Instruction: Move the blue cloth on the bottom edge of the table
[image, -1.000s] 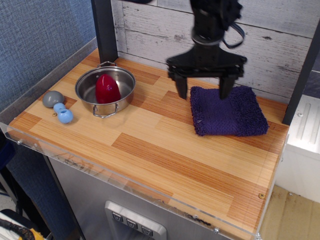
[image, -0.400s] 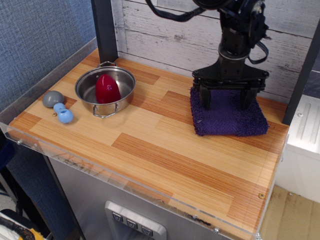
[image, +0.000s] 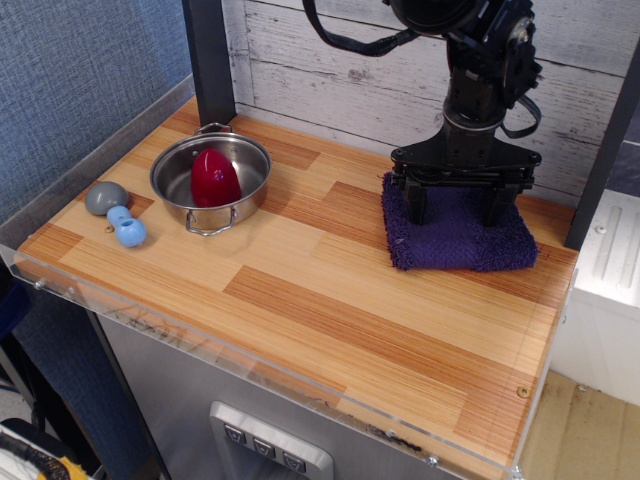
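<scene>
The gripper (image: 458, 204) stands over the blue cloth (image: 460, 240) at the tabletop's (image: 330, 300) far right corner, jaws spread apart. Its tips seem to touch the fabric, though contact is unclear.

No readable text, label, brand, number or sign appeared anywhere; nothing on the surface (image: 300, 300) or its things carried lettering.

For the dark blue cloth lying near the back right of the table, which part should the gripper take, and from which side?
From above, at the back half of the blue cloth. It lies flat and folded, so pinching a thick bunch of fabric suits it. The gripper is already over that part, fingers spread wide and pointing down.
</scene>
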